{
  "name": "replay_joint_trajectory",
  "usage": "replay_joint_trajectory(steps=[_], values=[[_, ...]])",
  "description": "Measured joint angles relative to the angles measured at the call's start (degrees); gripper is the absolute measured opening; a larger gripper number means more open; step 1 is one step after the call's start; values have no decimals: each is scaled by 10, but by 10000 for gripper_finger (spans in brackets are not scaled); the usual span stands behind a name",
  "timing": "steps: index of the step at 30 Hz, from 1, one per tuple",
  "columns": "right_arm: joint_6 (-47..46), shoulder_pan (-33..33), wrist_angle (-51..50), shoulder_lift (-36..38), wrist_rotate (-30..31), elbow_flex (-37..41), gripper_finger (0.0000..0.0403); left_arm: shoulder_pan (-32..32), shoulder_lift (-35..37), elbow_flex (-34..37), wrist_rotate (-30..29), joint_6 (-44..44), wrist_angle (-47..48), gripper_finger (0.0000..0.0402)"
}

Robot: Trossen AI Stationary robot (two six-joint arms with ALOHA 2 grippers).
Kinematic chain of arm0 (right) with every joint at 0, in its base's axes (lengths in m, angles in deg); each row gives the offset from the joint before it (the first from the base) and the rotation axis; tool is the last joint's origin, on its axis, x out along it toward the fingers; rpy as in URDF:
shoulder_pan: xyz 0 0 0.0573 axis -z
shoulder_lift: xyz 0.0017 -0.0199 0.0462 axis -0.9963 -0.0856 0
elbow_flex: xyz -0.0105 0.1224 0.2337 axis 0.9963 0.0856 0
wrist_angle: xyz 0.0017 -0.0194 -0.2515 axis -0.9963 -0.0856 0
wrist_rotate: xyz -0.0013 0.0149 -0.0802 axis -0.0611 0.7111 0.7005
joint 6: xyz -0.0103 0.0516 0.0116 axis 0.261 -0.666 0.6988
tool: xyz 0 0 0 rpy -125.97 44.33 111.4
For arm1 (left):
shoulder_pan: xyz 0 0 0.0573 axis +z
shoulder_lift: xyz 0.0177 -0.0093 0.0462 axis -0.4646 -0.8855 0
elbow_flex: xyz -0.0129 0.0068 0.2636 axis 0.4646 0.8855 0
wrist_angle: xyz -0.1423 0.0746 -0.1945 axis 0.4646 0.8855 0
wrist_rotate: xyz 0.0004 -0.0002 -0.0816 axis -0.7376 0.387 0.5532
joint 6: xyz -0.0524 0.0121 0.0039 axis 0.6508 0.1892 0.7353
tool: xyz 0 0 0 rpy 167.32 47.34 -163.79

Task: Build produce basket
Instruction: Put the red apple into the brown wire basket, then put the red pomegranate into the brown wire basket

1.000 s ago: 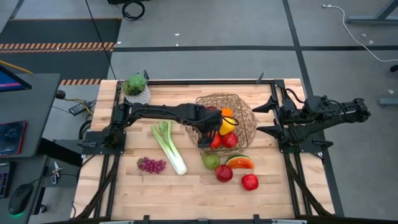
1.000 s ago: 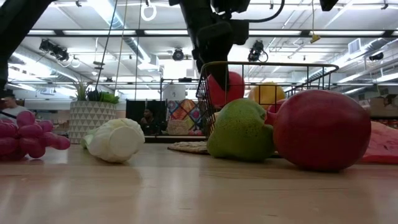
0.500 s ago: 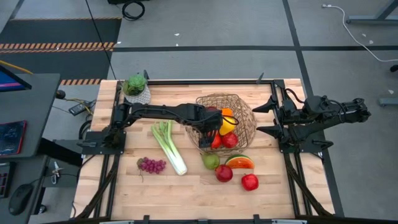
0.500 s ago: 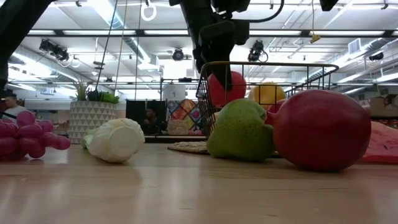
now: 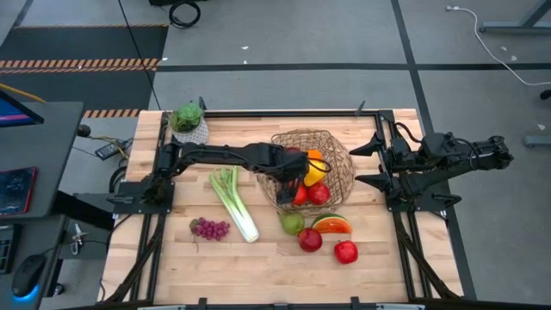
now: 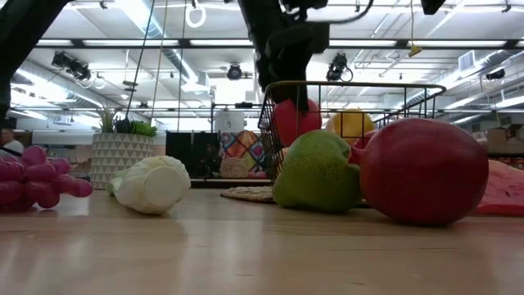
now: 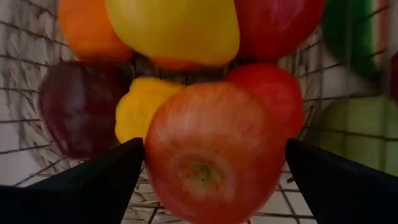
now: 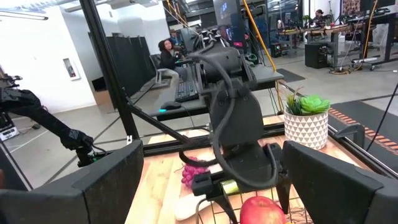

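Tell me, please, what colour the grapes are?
Purple-pink grapes, best seen in the low view.

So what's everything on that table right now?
basket: one, tan wire, middle of the table, holding apples, an orange and yellow pieces
leek: one, green-white, left of the basket
grapes: one bunch, purple, near front left
pear: one, green, in front of the basket
watermelon slice: one, beside the pear
loose apples: two, red, front
plant: one, green, white pot, back left
left gripper: fingers open, inside the basket
right gripper: fingers open, right edge
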Motion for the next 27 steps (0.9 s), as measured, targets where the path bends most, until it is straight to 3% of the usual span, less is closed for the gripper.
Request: replay_joint_trajectory(steps=[13, 21, 27], values=[[-1, 0, -10, 0, 0, 0, 387, -37, 2, -156, -3, -73, 71, 396], [-25, -11, -42, -22, -7, 0, 387, -133, 6, -158, -150, -109, 82, 396], [-20, -30, -12, -69, -4, 0, 387, -177, 6, -158, -158, -80, 113, 396]])
